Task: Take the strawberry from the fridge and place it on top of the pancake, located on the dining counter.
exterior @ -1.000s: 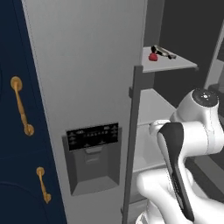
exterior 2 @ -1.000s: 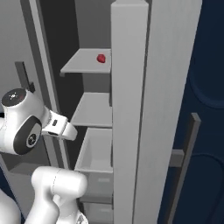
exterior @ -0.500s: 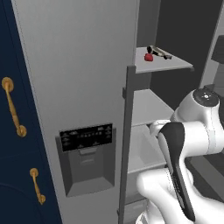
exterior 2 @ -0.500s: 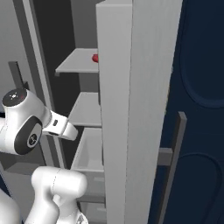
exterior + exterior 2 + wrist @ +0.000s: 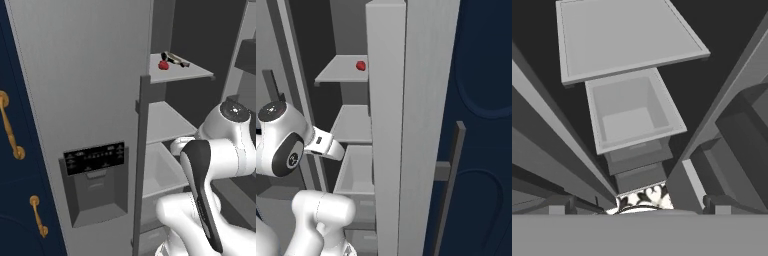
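Note:
The strawberry lies on the upper grey shelf inside the open fridge, beside a dark thin item. My gripper is open, its fingertips wide apart and nothing between them. In the hand view it looks down on a lower shelf and an empty drawer bin, well below the strawberry's shelf. The gripper itself shows in the right base view, and its tip in the left. The strawberry is absent from the hand view. Pancake and dining counter are out of view.
The fridge's closed left door carries the black dispenser panel. A swung-out door's edge and its dark handle stand at my right. Navy cabinets with gold handles flank the left.
Both base views have slid a little sideways, so the camera moved: fridge and strawberry sit further left in the pictures. The arm holds the same pose and the strawberry stays on its shelf.

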Available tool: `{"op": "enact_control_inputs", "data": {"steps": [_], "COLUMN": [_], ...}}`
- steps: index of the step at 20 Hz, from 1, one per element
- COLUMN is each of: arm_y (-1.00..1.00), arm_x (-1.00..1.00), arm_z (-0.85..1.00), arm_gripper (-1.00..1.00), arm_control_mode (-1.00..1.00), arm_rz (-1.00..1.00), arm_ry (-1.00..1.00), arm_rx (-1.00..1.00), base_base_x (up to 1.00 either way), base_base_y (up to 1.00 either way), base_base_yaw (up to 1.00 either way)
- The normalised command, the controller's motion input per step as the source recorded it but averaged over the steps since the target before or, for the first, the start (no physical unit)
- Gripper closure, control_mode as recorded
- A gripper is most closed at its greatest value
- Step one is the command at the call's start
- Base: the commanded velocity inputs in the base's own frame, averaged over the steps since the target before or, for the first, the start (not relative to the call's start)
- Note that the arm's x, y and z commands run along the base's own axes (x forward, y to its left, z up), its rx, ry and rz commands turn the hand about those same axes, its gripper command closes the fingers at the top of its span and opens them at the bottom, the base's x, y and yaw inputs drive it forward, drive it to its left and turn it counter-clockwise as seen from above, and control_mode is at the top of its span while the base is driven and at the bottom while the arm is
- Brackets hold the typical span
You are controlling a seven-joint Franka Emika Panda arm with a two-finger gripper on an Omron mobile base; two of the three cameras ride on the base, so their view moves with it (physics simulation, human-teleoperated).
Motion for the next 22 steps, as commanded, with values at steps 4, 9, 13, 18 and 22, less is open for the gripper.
{"op": "enact_control_inputs", "data": {"steps": [4, 9, 13, 18, 22], "arm_y": [0.0, 0.0, 0.0, 0.0, 0.0], "arm_x": [0.0, 0.0, 0.0, 0.0, 0.0], "arm_z": [0.0, 0.0, 0.0, 0.0, 0.03], "arm_gripper": [-1.0, -1.0, -1.0, -1.0, -1.0], "arm_control_mode": [1.0, 1.0, 1.0, 1.0, -1.0], "arm_rz": [0.0, 0.0, 0.0, 0.0, 0.01], "arm_ry": [0.0, 0.0, 0.0, 0.0, -0.03], "arm_rx": [0.0, 0.0, 0.0, 0.0, 0.0], "base_base_x": [0.32, 0.16, 0.0, 0.0, 0.0], "base_base_y": [-0.48, -0.28, -0.01, 0.0, 0.0], "base_base_yaw": [-0.08, -0.01, 0.0, 0.0, 0.0]}}
